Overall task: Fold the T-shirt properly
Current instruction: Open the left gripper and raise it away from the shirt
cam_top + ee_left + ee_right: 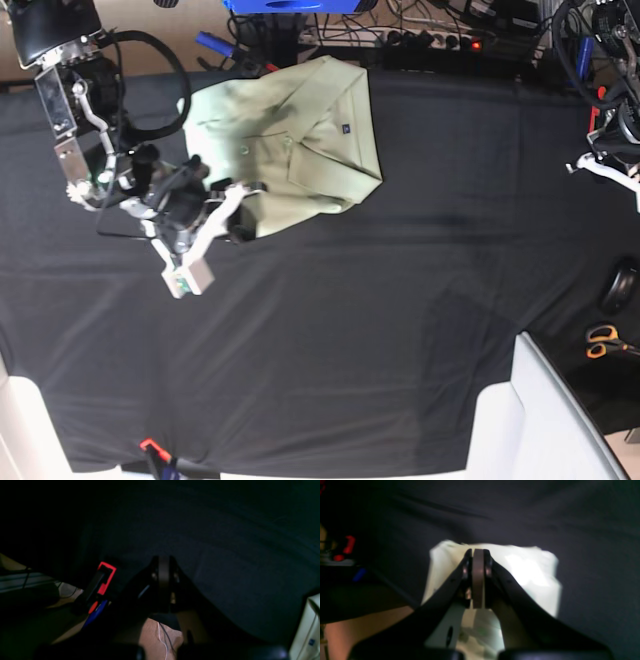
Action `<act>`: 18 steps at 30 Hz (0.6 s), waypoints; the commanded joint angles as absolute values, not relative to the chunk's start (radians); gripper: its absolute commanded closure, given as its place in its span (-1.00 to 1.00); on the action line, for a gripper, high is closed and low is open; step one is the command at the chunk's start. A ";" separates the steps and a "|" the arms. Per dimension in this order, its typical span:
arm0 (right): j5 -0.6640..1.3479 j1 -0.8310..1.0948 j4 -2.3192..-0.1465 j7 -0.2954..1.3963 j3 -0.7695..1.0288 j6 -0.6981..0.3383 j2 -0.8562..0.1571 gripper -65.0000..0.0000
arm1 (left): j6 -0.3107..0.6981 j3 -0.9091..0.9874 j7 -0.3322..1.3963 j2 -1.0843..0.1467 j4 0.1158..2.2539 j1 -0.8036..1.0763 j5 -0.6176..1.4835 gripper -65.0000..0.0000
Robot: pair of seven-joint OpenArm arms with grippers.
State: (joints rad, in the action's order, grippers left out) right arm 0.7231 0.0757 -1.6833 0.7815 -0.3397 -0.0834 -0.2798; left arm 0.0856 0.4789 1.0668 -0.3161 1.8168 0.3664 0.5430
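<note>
The T-shirt (pixel 290 135) lies folded into a rough square on the black table cloth (pixel 380 300), at the back left of the base view. My right gripper (pixel 238 218) sits at the shirt's lower left edge. In the right wrist view the right gripper (pixel 478 553) is shut, pads pressed together with no cloth visible between them, and the pale T-shirt (pixel 530 572) is spread just beneath it. In the dark left wrist view my left gripper (pixel 163 560) is shut over bare black cloth, away from the shirt. The left arm (pixel 612 160) is at the far right edge.
Cables and a power strip (pixel 440 40) run along the back edge. Scissors (pixel 603 342) lie off the table at the right, near a white panel (pixel 545 420). A red clamp (pixel 106 578) holds the cloth's edge; another red clamp (pixel 150 447) is at the front left.
</note>
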 commanded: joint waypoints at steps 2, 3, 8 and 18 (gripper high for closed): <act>0.736 0.064 -1.702 0.760 -0.318 -0.101 -0.288 1.00 | 0.119 0.404 1.056 -0.332 1.837 0.366 0.565 1.00; 0.736 0.064 -1.704 0.763 -0.314 -0.101 -0.289 1.00 | 0.120 0.361 1.056 -0.334 1.837 0.366 0.565 1.00; 0.736 0.064 -1.738 0.825 -0.262 0.001 -0.292 1.00 | 0.124 0.200 1.253 -0.300 1.831 0.332 0.611 0.95; 0.736 0.062 -1.750 0.918 -0.180 0.067 -0.292 0.81 | 0.125 0.199 1.336 -0.248 1.759 0.331 1.029 -0.19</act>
State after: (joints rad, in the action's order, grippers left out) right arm 0.7261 0.0750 -1.7271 0.9348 -0.1864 0.0723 -0.2836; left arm 0.1295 0.1955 1.3373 -0.2394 1.7439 0.3321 1.0100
